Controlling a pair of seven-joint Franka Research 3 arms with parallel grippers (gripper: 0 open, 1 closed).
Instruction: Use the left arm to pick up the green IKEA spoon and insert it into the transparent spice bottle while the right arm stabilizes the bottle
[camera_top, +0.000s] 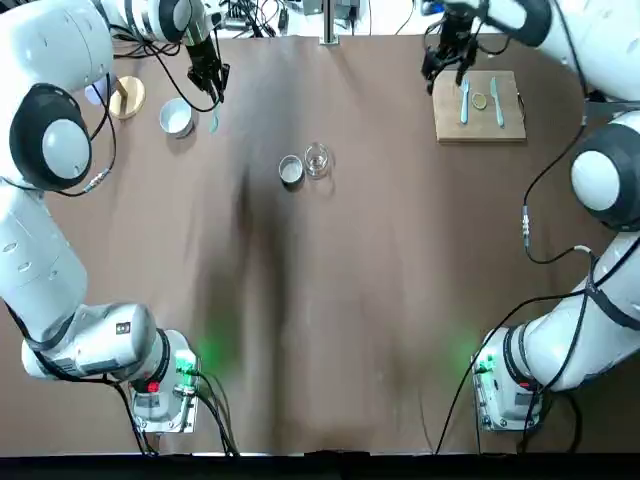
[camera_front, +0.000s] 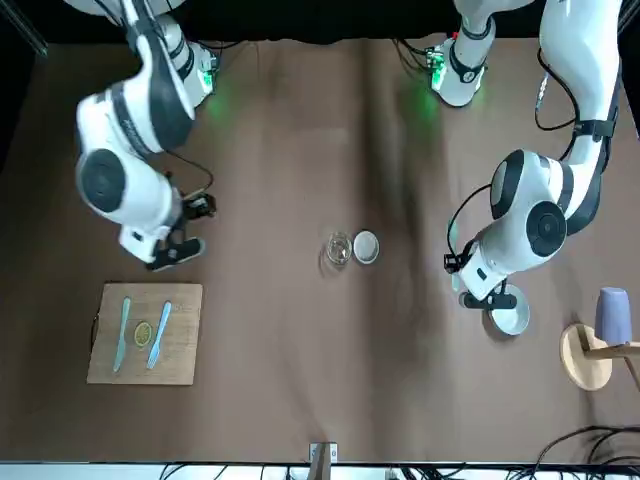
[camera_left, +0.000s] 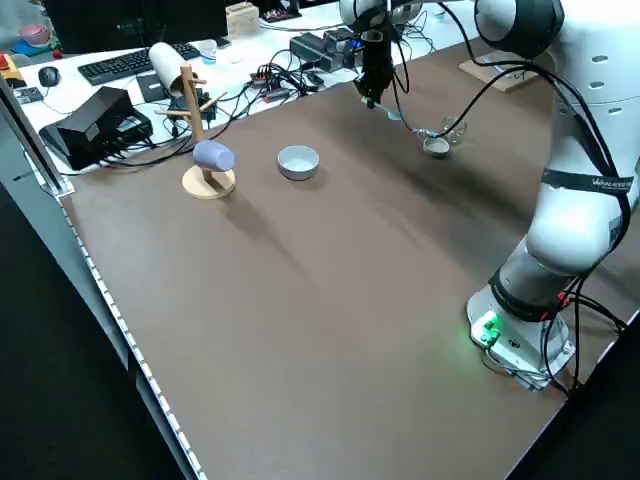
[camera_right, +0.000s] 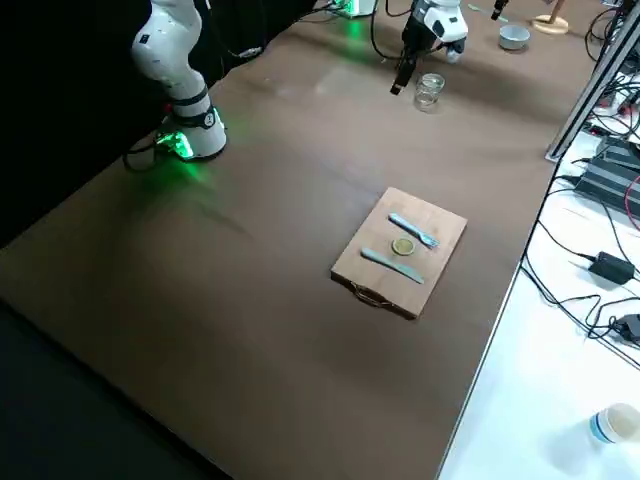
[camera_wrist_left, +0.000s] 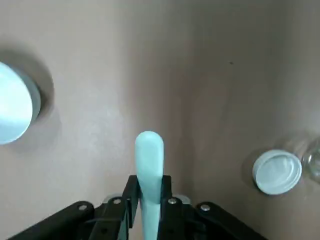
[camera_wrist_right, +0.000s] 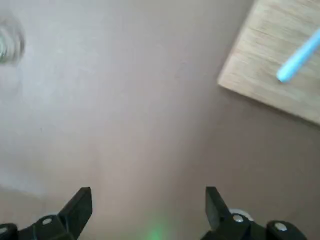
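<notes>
two claws — left (camera_wrist_left: 151, 192) clamped on spoon (camera_wrist_left: 149, 185); right (camera_wrist_right: 149, 212) apart, near board (camera_wrist_right: 285, 65) — jar (camera_wrist_right: 9, 42) shows in right wrist view.

Robotics lab, w/ a robot test desk.
2 white robot arms (camera_top: 60, 240) bolted to a brown desk (camera_top: 400, 250), metal post (camera_top: 329, 22) at its edge; adj. white bench (camera_left: 240, 75) w/ monitor (camera_left: 120, 20), kbd (camera_left: 135, 62), mouse (camera_left: 49, 76), tangled cables (camera_left: 285, 80) & black elec. boxes (camera_right: 612, 180).
</notes>
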